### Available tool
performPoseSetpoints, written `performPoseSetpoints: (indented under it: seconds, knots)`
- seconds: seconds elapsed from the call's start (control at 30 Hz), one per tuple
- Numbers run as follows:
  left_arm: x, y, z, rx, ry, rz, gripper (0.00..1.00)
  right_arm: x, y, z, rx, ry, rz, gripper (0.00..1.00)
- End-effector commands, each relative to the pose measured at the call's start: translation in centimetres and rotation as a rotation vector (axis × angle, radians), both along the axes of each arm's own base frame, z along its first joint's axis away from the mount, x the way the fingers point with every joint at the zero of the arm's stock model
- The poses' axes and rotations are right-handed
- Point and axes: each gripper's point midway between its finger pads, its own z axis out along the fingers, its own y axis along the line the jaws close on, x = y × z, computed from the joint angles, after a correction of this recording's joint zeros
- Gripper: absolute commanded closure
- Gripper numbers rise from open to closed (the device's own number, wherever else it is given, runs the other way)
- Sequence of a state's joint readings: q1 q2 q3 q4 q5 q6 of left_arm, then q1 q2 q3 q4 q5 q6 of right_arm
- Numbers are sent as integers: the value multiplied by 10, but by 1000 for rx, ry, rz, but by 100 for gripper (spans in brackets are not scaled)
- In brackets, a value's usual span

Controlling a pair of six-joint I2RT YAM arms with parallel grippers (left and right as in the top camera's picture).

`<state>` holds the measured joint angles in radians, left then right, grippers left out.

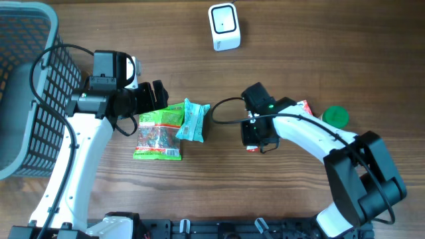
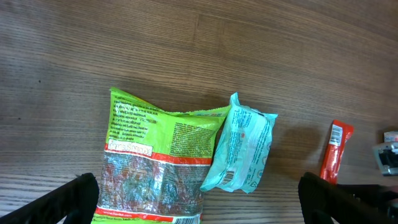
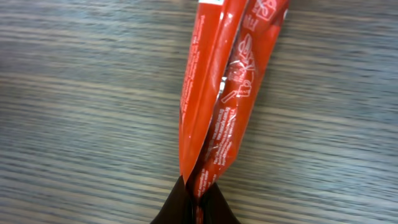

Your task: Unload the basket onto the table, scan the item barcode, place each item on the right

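A long red packet point(image 3: 227, 87) lies on the wooden table, and my right gripper point(image 3: 198, 200) is shut on its near end, the foil pinched between the two dark fingers. From overhead only a red tip point(image 1: 252, 149) shows under the right gripper point(image 1: 256, 136). The same red packet point(image 2: 336, 152) appears at the right in the left wrist view. A white barcode scanner point(image 1: 224, 26) stands at the back of the table. My left gripper point(image 1: 154, 98) is open above a green snack bag point(image 2: 155, 168), holding nothing.
A teal packet point(image 1: 193, 119) lies against the green bag point(image 1: 158, 135). A grey basket point(image 1: 26, 99) fills the left edge. A green lid point(image 1: 335, 117) and a red-and-white packet point(image 1: 304, 106) sit by the right arm.
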<state>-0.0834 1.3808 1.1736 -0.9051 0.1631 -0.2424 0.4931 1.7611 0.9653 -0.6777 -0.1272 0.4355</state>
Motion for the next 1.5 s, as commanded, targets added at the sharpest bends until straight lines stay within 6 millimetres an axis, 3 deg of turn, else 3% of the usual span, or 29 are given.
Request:
performPoseSetpoints:
  seconds: [0.0, 0.2, 0.4, 0.53, 0.67, 0.9, 1.0, 1.17, 1.47]
  knots:
    - [1, -3, 1, -12, -1, -5, 0, -5, -13, -6, -31, 35, 53, 96]
    - [1, -3, 1, -12, -1, -5, 0, -4, -9, 7, 11, -17, 267, 96]
    - [1, -3, 1, -12, -1, -5, 0, -7, 15, 57, 168, -167, 525, 96]
    - [1, -3, 1, -12, -1, -5, 0, -20, 34, 98, 308, -292, 721, 96]
    - [1, -3, 1, -12, -1, -5, 0, -19, 33, 109, 303, -340, 753, 96]
    - [1, -3, 1, -12, -1, -5, 0, -26, 28, 104, 282, -327, 830, 96]
    - [1, -3, 1, -12, -1, -5, 0, -23, 18, 93, 211, -320, 834, 96]
    - [1, -3, 1, -12, -1, -5, 0, -25, 2, 59, 122, -238, 845, 96]
    - [1, -3, 1, -12, -1, -5, 0, -28, -7, 0, 73, -86, 841, 96]
